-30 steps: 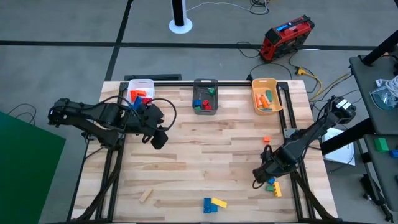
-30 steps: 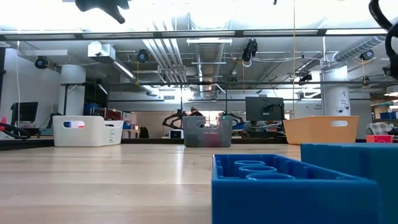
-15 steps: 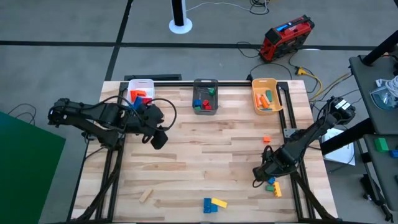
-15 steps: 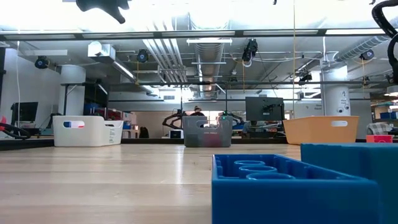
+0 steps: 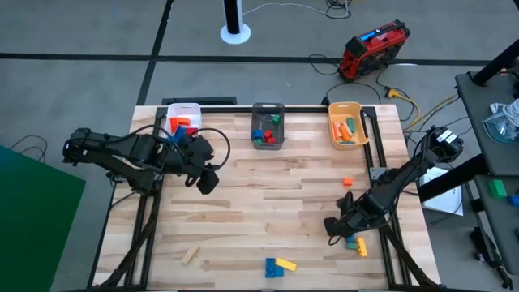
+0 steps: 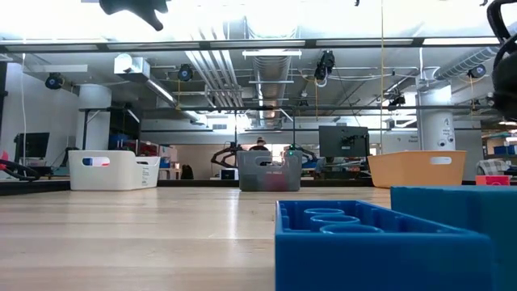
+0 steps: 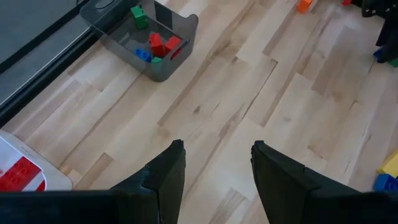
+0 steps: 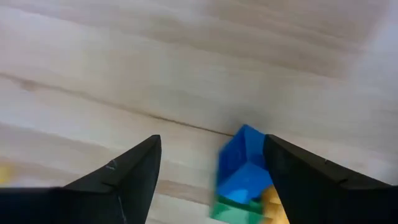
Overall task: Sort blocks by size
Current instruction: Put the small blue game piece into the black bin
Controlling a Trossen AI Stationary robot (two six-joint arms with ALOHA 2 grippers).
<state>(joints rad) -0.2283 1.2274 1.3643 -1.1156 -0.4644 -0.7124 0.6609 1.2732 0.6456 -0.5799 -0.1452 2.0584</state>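
Observation:
Loose blocks lie on the wooden table point(image 5: 268, 203): a blue, green and yellow cluster point(image 5: 354, 242) at the near right, an orange block point(image 5: 348, 182), a blue-and-yellow pair point(image 5: 280, 265) at the near edge, and a plain wood block point(image 5: 190, 255). My right gripper point(image 5: 331, 229) is open and low beside the cluster. In the right wrist view, the blue block point(image 8: 244, 165) lies ahead between the fingers, close to one finger point(image 8: 298, 180), with the green point(image 8: 233, 208) and yellow point(image 8: 273, 205) blocks just below it. My left gripper point(image 5: 208, 180) hangs open above the table's left middle, with nothing between its fingers point(image 7: 217, 155).
Three bins stand along the far edge: white point(image 5: 184, 120) with red blocks, grey point(image 5: 268, 126) with mixed blocks, and orange point(image 5: 348, 124) with orange blocks. The low view is partly filled by the blue block point(image 6: 380, 242) near the front edge.
My right gripper has shifted a little toward the table's left edge, staying low beside the blue, green and yellow cluster.

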